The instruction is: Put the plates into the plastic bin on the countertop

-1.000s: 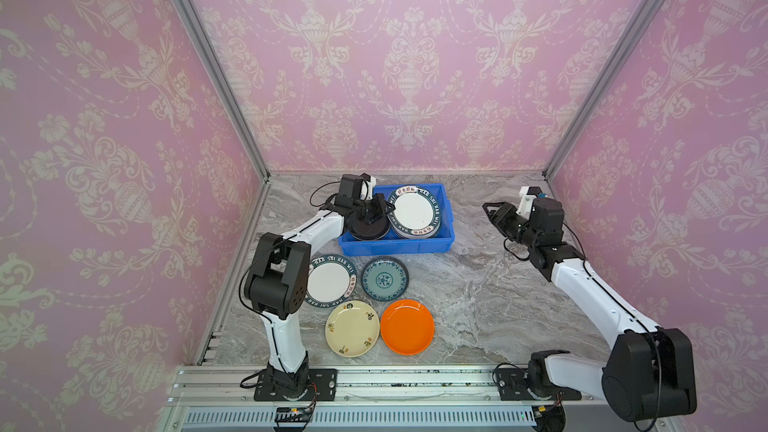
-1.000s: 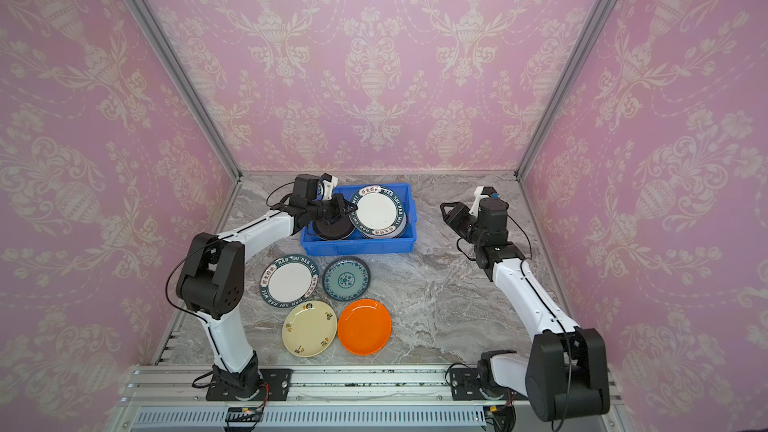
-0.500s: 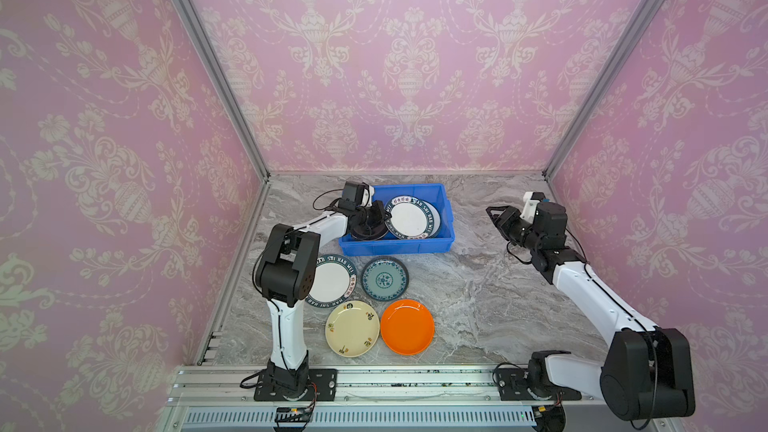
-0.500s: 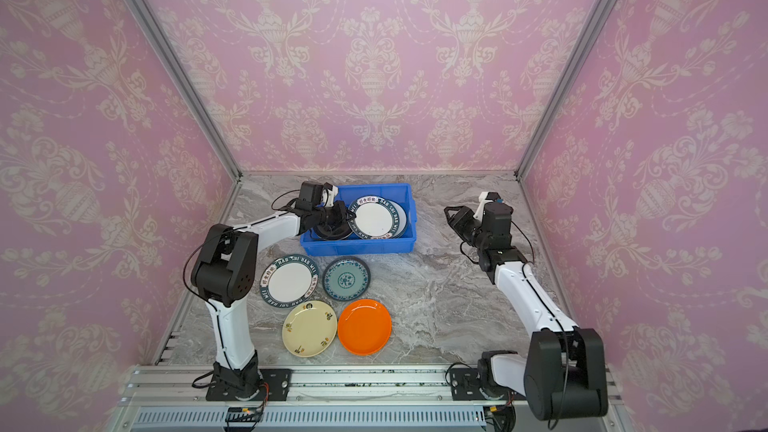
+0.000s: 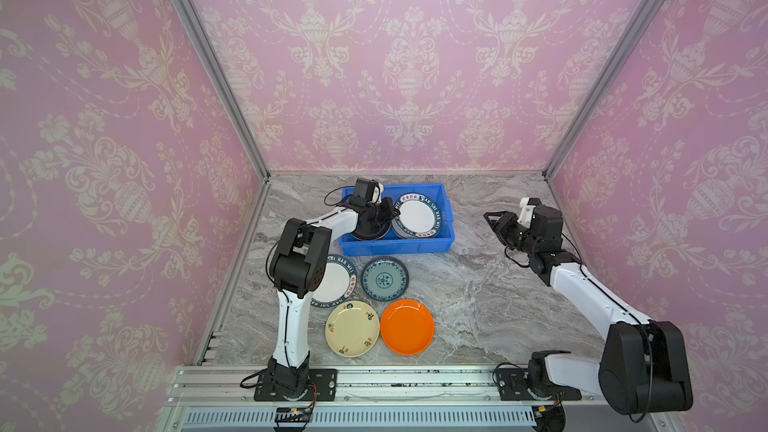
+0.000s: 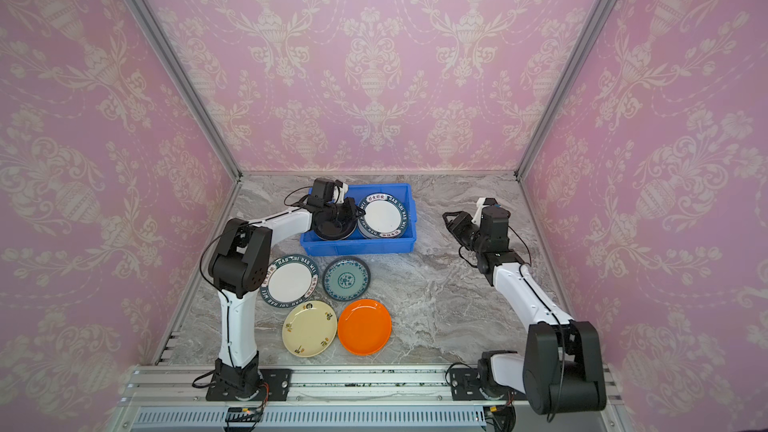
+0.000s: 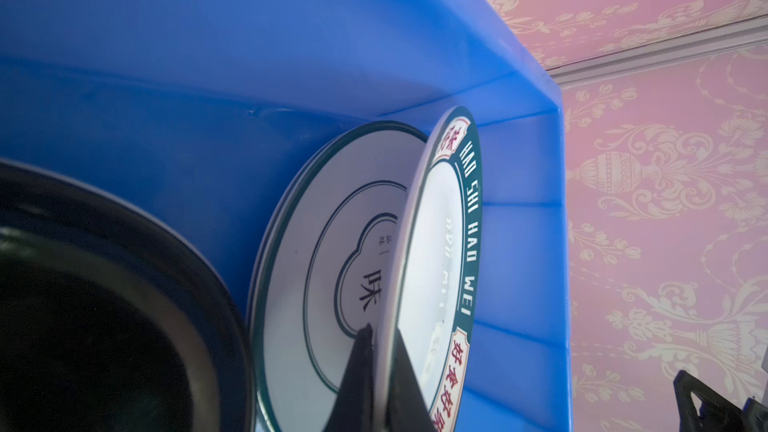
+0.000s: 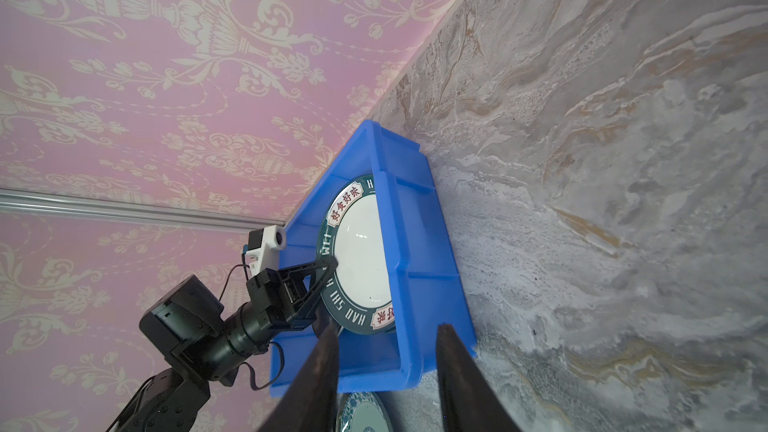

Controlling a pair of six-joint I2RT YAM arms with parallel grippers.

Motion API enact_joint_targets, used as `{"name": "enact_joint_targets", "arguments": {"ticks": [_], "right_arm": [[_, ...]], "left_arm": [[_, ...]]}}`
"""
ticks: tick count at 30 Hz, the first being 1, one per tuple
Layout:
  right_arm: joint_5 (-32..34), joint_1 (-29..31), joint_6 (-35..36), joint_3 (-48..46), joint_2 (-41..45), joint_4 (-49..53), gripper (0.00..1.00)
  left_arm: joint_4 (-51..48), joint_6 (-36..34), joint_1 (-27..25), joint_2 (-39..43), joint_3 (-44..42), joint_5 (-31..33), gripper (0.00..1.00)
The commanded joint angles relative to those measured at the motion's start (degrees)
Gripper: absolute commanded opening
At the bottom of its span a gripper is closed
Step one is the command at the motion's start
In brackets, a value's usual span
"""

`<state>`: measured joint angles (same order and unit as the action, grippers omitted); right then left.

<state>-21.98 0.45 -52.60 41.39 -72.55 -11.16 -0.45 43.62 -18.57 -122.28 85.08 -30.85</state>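
The countertop [image 5: 478, 297] carries the bin [image 5: 395, 248], and I place everything else from that bin. My left arm rises from its base in front of the bin, folds at the elbow and lies over the bin's left wall, with the wrist dipped inside. My right arm stretches out low, well to the right of the bin, with its wrist turned toward it. Inside the bin the black plate [image 5: 368, 236] fills the left half and a stack fills the right half. The lettered plate [image 7: 436, 243] tops that stack, tipped up at my end off the ringed plate [image 7: 332, 243] below. Four plates wait just in front of the bin: a second lettered plate [image 5: 336, 284], teal [image 5: 384, 278], cream [image 5: 352, 328] and orange [image 5: 407, 327]. The left gripper [image 7: 380, 338] is clamped on the lettered plate's rim, one finger on its face and one wedged beneath it. The right gripper [image 8: 387, 328] has its jaws apart with nothing between them. My worry is the release. If I let go at this tilt, the plate could drop, clatter and skid toward the black plate or ride up the bin's wall. When I pull back, the lower finger could snag the ringed plate's rim and drag the stack. The grip is thin, so any twist could slip it early. The forearm crossing the wall could also shove the bin.
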Motion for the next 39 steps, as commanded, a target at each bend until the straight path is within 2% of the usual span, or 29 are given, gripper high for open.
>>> {"name": "enact_joint_targets", "arguments": {"ticks": [1, 5, 9, 16, 19, 39], "right_arm": [[-0.76, -0.26, -0.09, -0.97, -0.01, -1.35, 0.4], [-0.26, -0.22, 0.49, -1.24, 0.33, -1.06, 0.4], [-0.24, -0.16, 0.79, -1.39, 0.13, -1.02, 0.4], [1.5, -0.09, 3.21, -1.07, 0.89, 2.92, 0.4], [2.91, 0.08, 4.59, -1.13, 1.77, 4.79, 0.4], [4.9, 0.25, 7.92, -1.33, 2.64, 8.17, 0.41]], "left_arm": [[-4.08, -0.74, -0.42, -0.95, 2.35, 2.05, 0.0], [-10.3, -5.3, -1.02, -0.44, 4.44, 6.26, 0.25], [-14.46, -8.38, -1.69, -0.42, 6.55, 9.26, 0.34], [-20.96, -13.12, -3.0, -0.33, 10.25, 15.53, 0.38], [-23.14, -14.89, -3.51, -0.5, 11.76, 17.65, 0.37], [-32.66, -19.07, -5.78, -6.05, 22.38, 23.68, 0.39]]}}
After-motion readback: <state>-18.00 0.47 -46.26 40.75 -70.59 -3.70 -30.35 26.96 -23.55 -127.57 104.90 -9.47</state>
